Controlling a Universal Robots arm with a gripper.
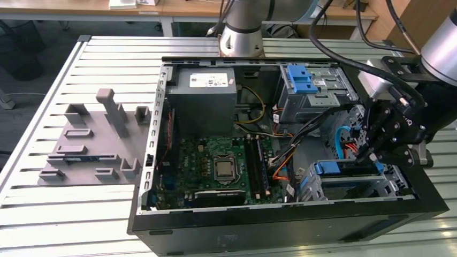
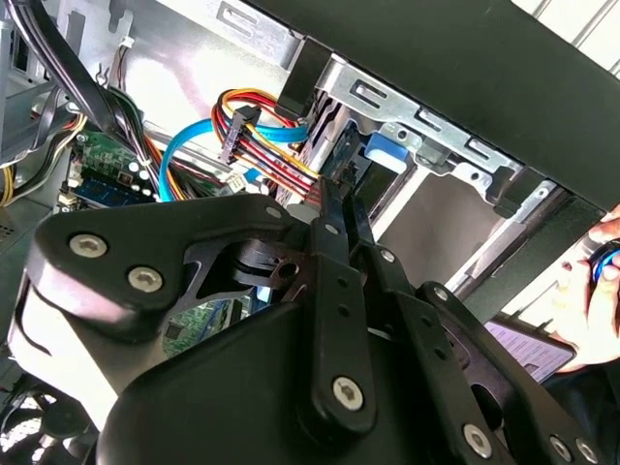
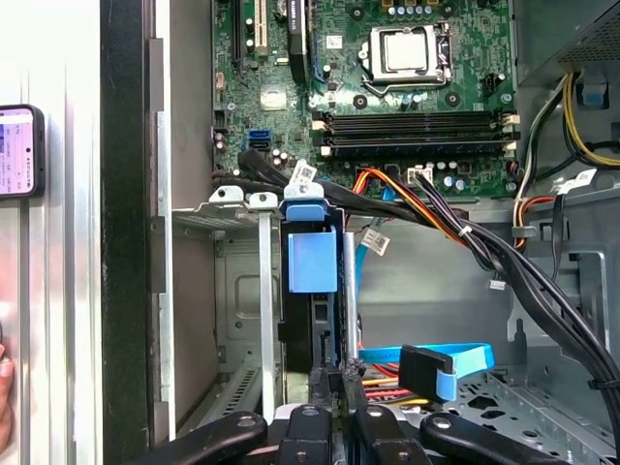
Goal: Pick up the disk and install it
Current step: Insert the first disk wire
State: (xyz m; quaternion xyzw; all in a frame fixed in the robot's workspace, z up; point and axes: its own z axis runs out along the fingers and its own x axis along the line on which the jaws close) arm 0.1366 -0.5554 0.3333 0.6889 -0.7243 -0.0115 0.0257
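The disk [image 1: 341, 169] stands on edge in the drive cage [image 1: 389, 184] at the case's front corner, on the exterior view's right. Its blue bracket tab [image 3: 312, 260] and dark body [image 3: 308, 329] show in the first wrist view, seated between the cage's metal rails. My gripper [image 1: 359, 157] hangs over that cage. Its fingers look shut, with the tips [image 3: 339, 376] resting against the disk's rear end. In the second wrist view the gripper [image 2: 334, 189] points at the blue bracket [image 2: 385, 152] in the cage.
The open computer case [image 1: 286, 225] holds the motherboard [image 1: 214, 166], a grey power supply [image 1: 207, 101] and an upper cage with a blue bracket [image 1: 303, 80]. Loose blue and orange cables [image 3: 436, 366] lie beside the fingers. A grey fixture [image 1: 93, 144] sits on the exterior view's left. A person's hand [image 2: 591, 281] and a phone [image 3: 19, 150] are outside the case.
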